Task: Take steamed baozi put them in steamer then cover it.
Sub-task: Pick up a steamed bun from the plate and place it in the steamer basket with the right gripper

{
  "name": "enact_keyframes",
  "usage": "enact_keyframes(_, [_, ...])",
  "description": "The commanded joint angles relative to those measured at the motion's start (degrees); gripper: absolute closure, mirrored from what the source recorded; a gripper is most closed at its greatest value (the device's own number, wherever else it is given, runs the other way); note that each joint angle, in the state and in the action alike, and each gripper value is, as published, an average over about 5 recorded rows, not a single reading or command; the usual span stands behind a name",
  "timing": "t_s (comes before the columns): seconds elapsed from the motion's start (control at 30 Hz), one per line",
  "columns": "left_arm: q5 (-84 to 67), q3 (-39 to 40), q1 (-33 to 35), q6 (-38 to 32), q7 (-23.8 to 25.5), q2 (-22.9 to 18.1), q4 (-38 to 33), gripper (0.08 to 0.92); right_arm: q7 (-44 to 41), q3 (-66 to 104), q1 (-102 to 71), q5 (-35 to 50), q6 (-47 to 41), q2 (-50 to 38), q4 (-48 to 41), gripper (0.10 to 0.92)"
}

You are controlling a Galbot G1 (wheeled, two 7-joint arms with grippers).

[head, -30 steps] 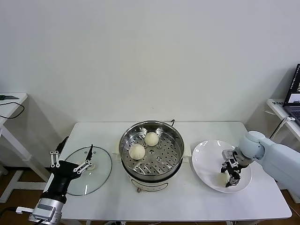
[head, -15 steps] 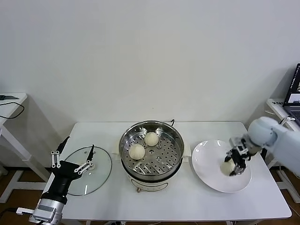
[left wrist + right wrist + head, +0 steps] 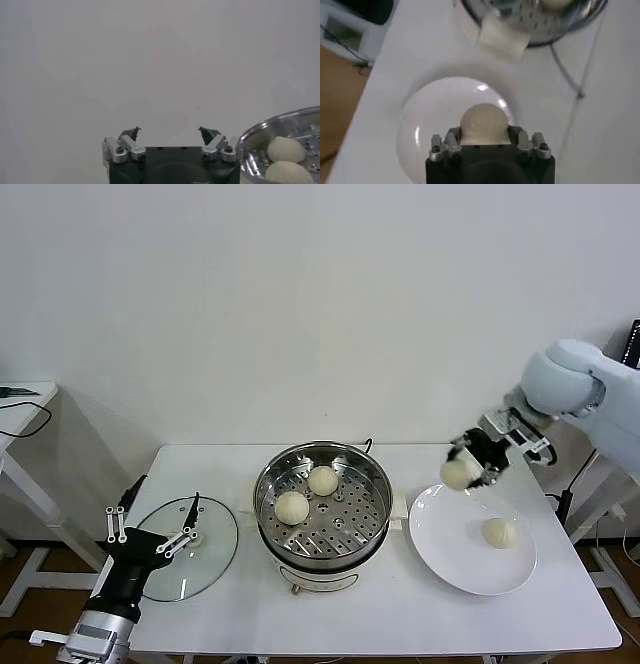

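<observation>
The steel steamer (image 3: 323,504) stands mid-table with two baozi inside, one (image 3: 323,480) farther back and one (image 3: 292,506) nearer; its rim also shows in the left wrist view (image 3: 285,125). My right gripper (image 3: 470,462) is shut on a third baozi (image 3: 458,473), held in the air above the white plate's left edge; that bun shows between the jaws in the right wrist view (image 3: 484,122). A fourth baozi (image 3: 499,533) lies on the plate (image 3: 440,539). My left gripper (image 3: 155,529) is open and empty, parked over the glass lid (image 3: 205,569).
The steamer's white side handle (image 3: 501,36) lies between the pot and the plate, and its cord runs off behind the pot. Another table (image 3: 20,409) stands at the far left, and a laptop on a stand at the far right.
My right gripper has lifted one baozi off the plate and carried it up and left toward the steamer. One baozi stays on the plate. The left arm has barely moved.
</observation>
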Motion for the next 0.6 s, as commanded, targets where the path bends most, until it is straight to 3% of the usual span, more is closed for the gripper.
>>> enact_keyframes(0.03, [0.0,-0.5,0.3,0.0,0.0,0.0,-0.6,0.177,6.6,-8.9,11.6,-5.2,17.0,13.4,3.0,0.405])
enact_keyframes(0.3, [-0.3,-0.9,0.0,0.1,0.1,0.2,-0.5,0.177,11.3,-9.6,8.3,-11.5,24.2,23.3,-2.7,0.406])
enact_keyframes(0.6, [-1.4,-1.9,-0.5,0.2,0.2,0.8,-0.3,0.177,12.3,-10.6,3.3,-11.9,26.7,27.1,-4.2,0.406])
